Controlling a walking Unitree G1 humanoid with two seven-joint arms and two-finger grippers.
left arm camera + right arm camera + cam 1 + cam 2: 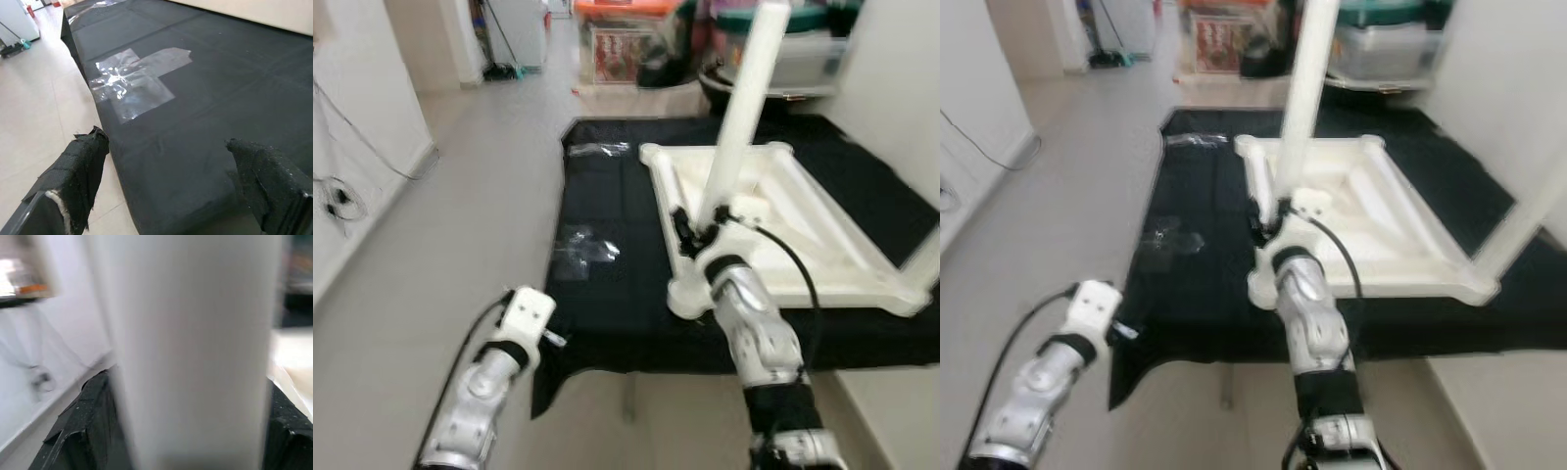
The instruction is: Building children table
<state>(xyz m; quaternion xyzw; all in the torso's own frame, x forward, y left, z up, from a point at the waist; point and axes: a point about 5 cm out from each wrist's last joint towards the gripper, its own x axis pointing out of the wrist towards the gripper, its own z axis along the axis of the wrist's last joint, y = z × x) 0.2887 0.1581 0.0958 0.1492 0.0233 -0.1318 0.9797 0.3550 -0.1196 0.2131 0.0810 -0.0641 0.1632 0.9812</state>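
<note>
The right claw (697, 230) is closing around a long white table leg (741, 108), with a black finger (90, 423) pressing on each side of it, and is holding it upright but leaning a little over the near left corner of the upturned white children's table top (822, 240). That table top is lying underside up on the worktop (607, 313), which is draped in black cloth, and another white leg (1518, 220) is standing at its near right corner. The left claw (176, 191) is hanging open just off the near edge of the worktop, gripping nothing, its fingers (80, 169) spread wide. Crossed strips of clear tape are stuck flat on the cloth beyond it, and another strip of clear tape (597, 149) is stuck near the far left corner.
</note>
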